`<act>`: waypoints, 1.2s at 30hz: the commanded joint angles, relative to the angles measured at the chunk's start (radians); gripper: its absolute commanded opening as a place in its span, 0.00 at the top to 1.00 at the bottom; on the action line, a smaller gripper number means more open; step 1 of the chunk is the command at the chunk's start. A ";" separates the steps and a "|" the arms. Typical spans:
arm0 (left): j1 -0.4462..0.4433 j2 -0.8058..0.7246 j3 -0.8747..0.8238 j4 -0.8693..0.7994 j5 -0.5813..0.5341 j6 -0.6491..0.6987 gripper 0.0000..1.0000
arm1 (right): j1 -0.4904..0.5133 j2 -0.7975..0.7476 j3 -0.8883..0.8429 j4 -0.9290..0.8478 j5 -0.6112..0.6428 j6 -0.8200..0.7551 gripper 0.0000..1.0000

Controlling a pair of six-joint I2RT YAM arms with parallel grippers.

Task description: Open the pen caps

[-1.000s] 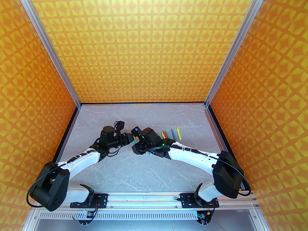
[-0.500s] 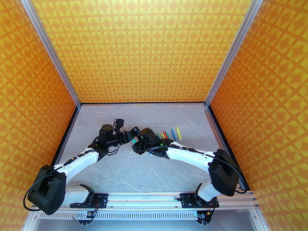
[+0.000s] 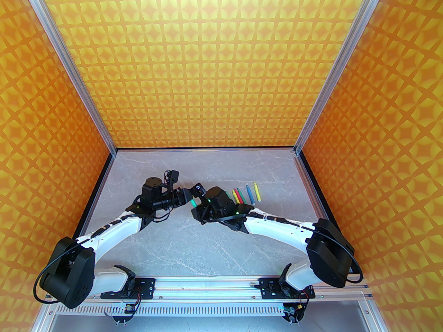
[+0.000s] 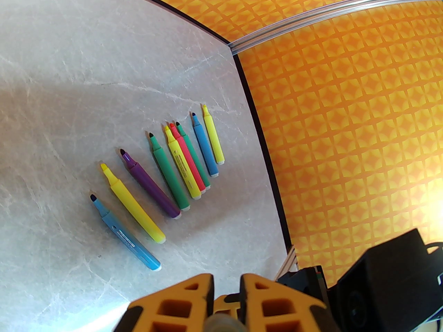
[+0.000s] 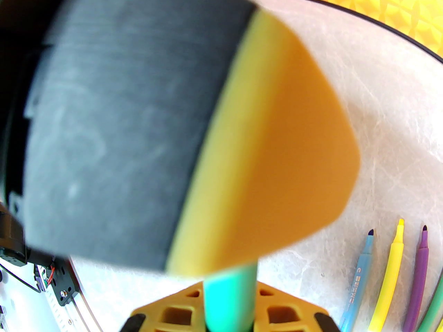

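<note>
Since a second ago the right arm's elbow has swung out toward the right edge of the top view. Its wrist has drawn slightly right, so a little more green barrel shows between the two grippers. Left arm has barely moved.

Left gripper [image 3: 187, 196] and right gripper [image 3: 198, 209] meet nose to nose at centre frame, above the surface [image 4: 69, 81]. The green pen [image 3: 194, 204] bridges them.

Right wrist view: right gripper clamped on the green barrel, which rises from the bottom centre. The barrel runs up into the blurred orange finger [image 5: 277, 144] of the left gripper.

Left wrist view: fingers nearly together, with a narrow gap. A greyish translucent round end, which I take to be the cap [image 4: 223, 323], is pinched between them at the bottom edge. Held, as far as I can judge.

Nine other pens [image 4: 148, 185] lie in a slanted row on the surface at centre frame, tips bare and apparently done. This looks like the last one.

Step in hand, by my reading: pulling the cap off the green pen.

How to do it well:
- Pull straight along the pen's axis, with the grippers moving directly apart. Any sideways angle will bind the cap or bend the barrel in the grip.
- Keep both grips firm. A smooth barrel is likely to slide through the right fingers before the cap lets go.
- A small twist may break the seal.
- Expect a sudden release and keep the stroke short, well above the row.
</note>
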 commanded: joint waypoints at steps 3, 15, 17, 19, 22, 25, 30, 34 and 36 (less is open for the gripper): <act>0.112 -0.027 0.034 0.003 -0.144 -0.026 1.00 | -0.005 -0.063 -0.094 -0.113 -0.013 0.007 1.00; 0.182 -0.070 0.122 -0.339 -0.219 0.202 1.00 | -0.006 -0.072 -0.115 -0.111 0.118 0.024 1.00; 0.183 -0.078 0.142 -0.471 -0.290 0.283 1.00 | -0.004 -0.031 -0.082 -0.137 0.182 0.030 1.00; 0.183 -0.086 0.155 -0.593 -0.369 0.356 1.00 | -0.006 0.016 -0.052 -0.144 0.206 0.033 1.00; 0.189 -0.085 0.161 -0.721 -0.462 0.416 1.00 | -0.004 0.083 -0.017 -0.131 0.188 0.037 1.00; 0.199 -0.075 0.152 -0.795 -0.545 0.438 1.00 | -0.004 0.154 0.025 -0.130 0.185 0.041 0.99; 0.228 -0.067 0.102 -0.810 -0.610 0.440 1.00 | -0.004 0.253 0.089 -0.135 0.196 0.033 0.98; 0.258 -0.044 0.069 -0.797 -0.617 0.447 1.00 | -0.004 0.321 0.134 -0.145 0.204 0.019 0.95; 0.269 -0.023 0.059 -0.788 -0.619 0.450 1.00 | -0.004 0.342 0.146 -0.149 0.202 0.016 0.94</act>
